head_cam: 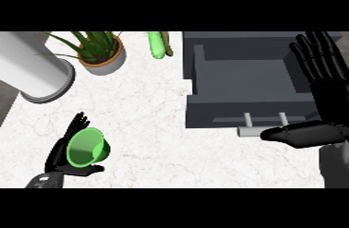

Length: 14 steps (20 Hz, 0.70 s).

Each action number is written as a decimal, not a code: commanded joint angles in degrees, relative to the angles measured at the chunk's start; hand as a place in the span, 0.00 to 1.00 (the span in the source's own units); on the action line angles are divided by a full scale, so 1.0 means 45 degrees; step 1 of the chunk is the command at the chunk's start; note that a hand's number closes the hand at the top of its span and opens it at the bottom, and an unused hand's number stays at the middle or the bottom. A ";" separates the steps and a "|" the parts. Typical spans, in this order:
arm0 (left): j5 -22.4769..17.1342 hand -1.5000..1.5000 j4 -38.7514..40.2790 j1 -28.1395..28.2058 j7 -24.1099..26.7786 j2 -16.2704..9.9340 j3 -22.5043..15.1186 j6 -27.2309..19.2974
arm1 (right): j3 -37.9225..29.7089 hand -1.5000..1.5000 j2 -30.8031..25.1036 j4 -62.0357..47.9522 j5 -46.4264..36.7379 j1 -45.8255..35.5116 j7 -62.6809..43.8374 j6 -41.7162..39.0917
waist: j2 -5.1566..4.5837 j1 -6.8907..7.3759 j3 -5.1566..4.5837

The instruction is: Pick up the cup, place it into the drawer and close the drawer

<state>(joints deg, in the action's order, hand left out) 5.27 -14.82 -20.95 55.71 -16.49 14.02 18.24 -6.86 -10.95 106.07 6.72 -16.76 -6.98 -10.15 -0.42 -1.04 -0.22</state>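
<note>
Green cup (87, 147) lies tilted, mouth facing up toward the camera, cradled in the left robot hand (67, 154); right robot hand (315, 102) open.

- The light is even and bright over the pale marble counter (157, 130); no single source shows
- Shadows are faint; a soft dark rim lies under the plant pot (104, 61) and the white cylinder (34, 68)
- The grey drawer (249, 84) is shaded darker inside its walls than on its rim
- The green cup (87, 147) shows a paler sheen inside; no hard glare anywhere
- The black right hand (317, 84) and left hand (65, 151) read as near-flat dark shapes with little detail
- Edges look soft throughout; straight lines stay straight toward the borders
</note>
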 commanded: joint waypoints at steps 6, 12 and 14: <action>-0.0010 0.00 0.0476 -0.0688 0.1147 0.0412 -0.0129 0.1714 | 0.0321 0.00 0.0149 0.0009 -0.0203 -0.0089 -0.0330 0.0110 | -0.0003 0.0003 0.0002; 0.0032 1.00 -0.0335 -0.0589 0.2098 0.0854 -0.0441 0.1978 | -0.0123 0.00 -0.0017 -0.0411 -0.0142 -0.0339 0.0006 0.0141 | -0.0010 0.0064 -0.0001; -0.0030 1.00 -0.0561 -0.0200 0.3048 0.0909 -0.0222 0.0700 | 0.0096 0.00 -0.0011 0.0130 -0.0120 0.0211 -0.0229 -0.0008 | -0.0019 -0.0064 -0.0020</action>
<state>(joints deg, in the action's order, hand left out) 5.29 -15.91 -22.96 57.64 -13.14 12.53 20.29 -7.15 -11.40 105.86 6.62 -16.92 -7.65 -10.29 -0.48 -1.13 -0.26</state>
